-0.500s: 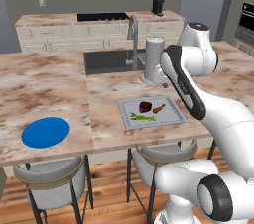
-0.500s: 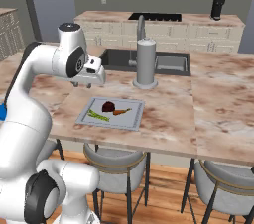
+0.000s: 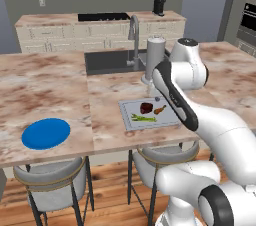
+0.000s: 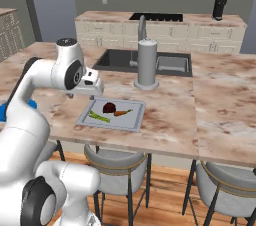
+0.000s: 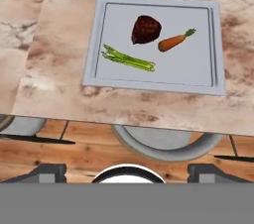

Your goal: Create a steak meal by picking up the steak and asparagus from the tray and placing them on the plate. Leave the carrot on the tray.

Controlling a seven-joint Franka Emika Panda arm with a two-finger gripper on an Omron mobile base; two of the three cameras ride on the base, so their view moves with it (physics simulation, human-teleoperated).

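The grey-white tray [image 5: 208, 82] lies on the marble counter near its front edge. On it are the dark red-brown steak [image 5: 146, 29], the orange carrot [image 5: 172, 42] just right of it, and the green asparagus [image 5: 128, 59] below both. The same tray [image 3: 131, 108] [image 4: 135, 117] holds the steak [image 3: 146, 107] [image 4: 108, 107], carrot [image 3: 160, 110] [image 4: 121, 113] and asparagus [image 3: 142, 118] [image 4: 99, 117] in the base views. The blue plate [image 3: 46, 133] rests far to the left, apart from the tray. My gripper [image 5: 127, 172] [image 4: 96, 91] hovers above the tray's near-left side, open and holding nothing.
A tall steel cylinder [image 3: 155, 57] [image 4: 147, 62] stands just behind the tray, beside the faucet [image 3: 134, 30] and sink [image 3: 107, 61]. Grey stools [image 5: 163, 143] [image 3: 50, 175] sit under the counter's front edge. Bare counter lies between plate and tray.
The arm's elbow and hand have dropped a little toward the tray. The food, tray and plate have not moved.
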